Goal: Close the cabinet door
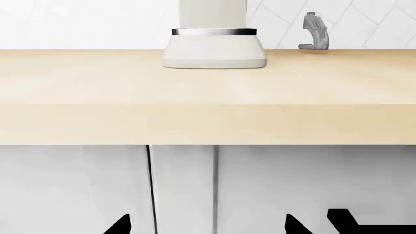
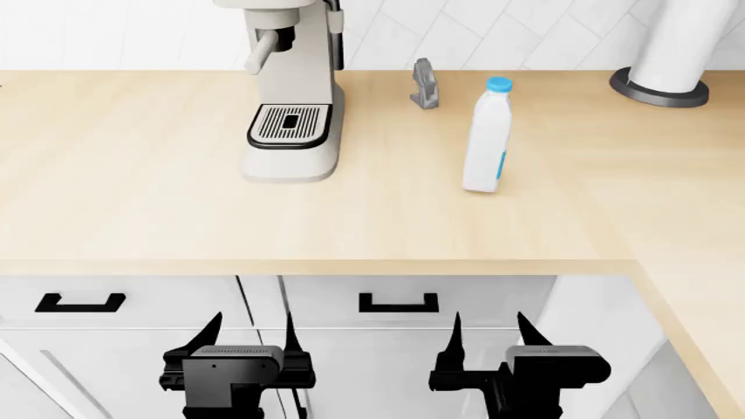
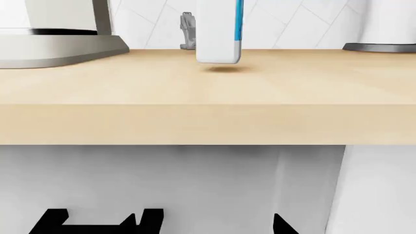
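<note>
White cabinet fronts [image 2: 385, 349] run under the wooden counter [image 2: 349, 218]. A dark vertical seam [image 1: 151, 195] parts two of them, and the panel at the far lower left [image 2: 35, 375] shows slanted lines, as if swung outward. How far any door stands open I cannot tell. My left gripper [image 2: 251, 327] is open in front of that seam, nothing between its fingers, and it shows again in its wrist view [image 1: 206, 223]. My right gripper [image 2: 489, 327] is open too, lower than a black handle [image 2: 399, 303] and to the right of it, still short of the white front [image 3: 208, 185].
On the counter stand a coffee machine [image 2: 291, 105], a milk bottle [image 2: 489, 135], a small grey holder [image 2: 424, 85] and a white roll on a dark base [image 2: 669, 52]. A second black handle [image 2: 79, 303] sits at the left. The counter turns toward me at the right [image 2: 699, 305].
</note>
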Tool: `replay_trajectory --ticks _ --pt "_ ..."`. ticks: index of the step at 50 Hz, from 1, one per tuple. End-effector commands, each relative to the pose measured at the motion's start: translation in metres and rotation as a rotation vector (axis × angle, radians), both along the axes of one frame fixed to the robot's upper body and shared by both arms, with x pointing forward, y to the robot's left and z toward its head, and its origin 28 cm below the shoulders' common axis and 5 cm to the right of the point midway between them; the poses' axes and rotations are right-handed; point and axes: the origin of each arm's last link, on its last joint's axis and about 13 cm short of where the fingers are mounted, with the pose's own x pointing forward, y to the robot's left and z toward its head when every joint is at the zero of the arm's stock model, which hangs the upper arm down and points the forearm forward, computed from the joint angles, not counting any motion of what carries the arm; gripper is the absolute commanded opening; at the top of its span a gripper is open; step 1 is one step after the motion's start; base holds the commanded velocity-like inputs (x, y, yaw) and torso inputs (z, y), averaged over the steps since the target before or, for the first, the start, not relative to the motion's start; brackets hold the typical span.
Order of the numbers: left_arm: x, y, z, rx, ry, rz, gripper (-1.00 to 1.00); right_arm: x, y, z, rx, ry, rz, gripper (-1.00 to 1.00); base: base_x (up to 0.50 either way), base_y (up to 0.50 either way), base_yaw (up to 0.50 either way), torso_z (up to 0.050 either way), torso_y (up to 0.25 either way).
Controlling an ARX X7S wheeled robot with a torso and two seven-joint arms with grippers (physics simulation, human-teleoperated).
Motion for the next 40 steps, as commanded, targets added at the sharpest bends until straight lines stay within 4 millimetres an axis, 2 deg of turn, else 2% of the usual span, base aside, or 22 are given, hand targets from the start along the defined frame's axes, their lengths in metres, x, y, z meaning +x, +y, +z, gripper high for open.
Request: replay_trajectory --ticks 1,9,17,22,28,32,35,40 --pt "0.001 -0.001 0.0 0.001 0.003 -0.004 1.0 -0.001 -0.001 -0.003 -0.014 0.022 -0.015 1.0 0.0 0.0 0.0 0.0 0.0" --pt "0.006 -0.005 -0.001 0.012 0.0 -0.035 1.0 -0.006 -0.004 -0.003 -0.022 0.008 -0.048 1.0 0.0 0.0 0.0 0.0 0.0" --pt "0.007 -0.008 0.007 0.017 -0.052 -0.053 1.0 -0.012 -0.006 0.011 0.001 -0.071 -0.067 1.0 0.0 0.0 0.0 0.0 0.0" --pt "0.001 -0.012 0.045 0.035 -0.251 -0.091 1.0 -0.018 -0.006 0.05 0.028 -0.299 -0.047 1.0 0.0 0.0 0.0 0.0 0.0" --pt "-0.005 -0.016 0.094 0.072 -0.474 -0.099 1.0 -0.026 -0.006 0.087 0.052 -0.415 -0.045 1.0 0.0 0.0 0.0 0.0 0.0" --pt "-0.007 -0.018 0.113 0.062 -0.54 -0.103 1.0 -0.03 -0.006 0.104 0.058 -0.469 -0.039 1.0 0.0 0.0 0.0 0.0 0.0" --pt "-0.011 -0.021 0.12 0.053 -0.556 -0.114 1.0 -0.03 -0.007 0.114 0.06 -0.506 -0.044 1.0 0.0 0.0 0.0 0.0 0.0" --pt "-0.015 -0.021 0.143 0.047 -0.663 -0.103 1.0 -0.031 -0.012 0.15 0.066 -0.624 -0.092 1.0 0.0 0.0 0.0 0.0 0.0"
